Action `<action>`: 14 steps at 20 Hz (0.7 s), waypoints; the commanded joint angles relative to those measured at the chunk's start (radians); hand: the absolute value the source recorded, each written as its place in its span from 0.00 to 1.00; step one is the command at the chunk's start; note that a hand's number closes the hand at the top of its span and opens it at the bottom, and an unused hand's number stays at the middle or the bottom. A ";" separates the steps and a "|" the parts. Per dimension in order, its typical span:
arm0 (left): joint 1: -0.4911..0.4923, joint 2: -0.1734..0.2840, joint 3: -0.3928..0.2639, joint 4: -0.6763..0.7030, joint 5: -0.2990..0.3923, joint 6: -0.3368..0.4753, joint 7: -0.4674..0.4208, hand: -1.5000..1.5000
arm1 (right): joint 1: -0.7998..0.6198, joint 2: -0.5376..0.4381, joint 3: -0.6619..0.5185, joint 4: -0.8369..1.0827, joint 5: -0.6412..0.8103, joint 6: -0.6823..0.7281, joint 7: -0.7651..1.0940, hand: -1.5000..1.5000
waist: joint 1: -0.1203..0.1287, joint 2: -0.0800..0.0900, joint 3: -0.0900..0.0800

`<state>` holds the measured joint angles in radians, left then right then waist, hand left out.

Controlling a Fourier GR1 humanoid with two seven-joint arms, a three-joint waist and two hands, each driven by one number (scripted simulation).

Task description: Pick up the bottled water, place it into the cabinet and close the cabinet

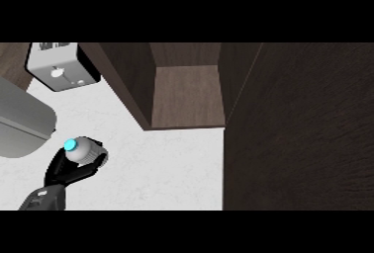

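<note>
A white, faintly marbled counter (161, 168) is stretching across the lower left of the head view. A dark wooden cabinet (186, 94) is standing on it with its door (300, 128) swung open, showing a bare wooden shelf inside. A silver toaster (62, 66) is sitting at the back left, and a large grey appliance (22, 123) is resting at the left edge.

Open cabinet (186, 96) sits at desk (161, 168) rear-centre, its door (300, 128) swung out right. Toaster (62, 66) back-left. Bottled water (79, 149) front-left, in left robot hand (70, 170).
</note>
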<state>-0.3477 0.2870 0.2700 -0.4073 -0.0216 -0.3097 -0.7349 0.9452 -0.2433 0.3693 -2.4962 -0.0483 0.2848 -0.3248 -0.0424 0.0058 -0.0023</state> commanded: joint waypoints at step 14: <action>0.087 -0.225 -0.080 0.020 -0.112 0.251 -0.398 1.00 | 0.076 -0.032 0.015 -0.087 0.007 -0.026 -0.038 0.00 | 0.025 -0.010 0.001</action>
<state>-0.3401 0.1711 0.2230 -0.4091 -0.1225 -0.0566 -1.0492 0.9907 -0.2624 0.3907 -2.4973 -0.0407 0.2564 -0.3676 -0.0204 -0.0081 0.0102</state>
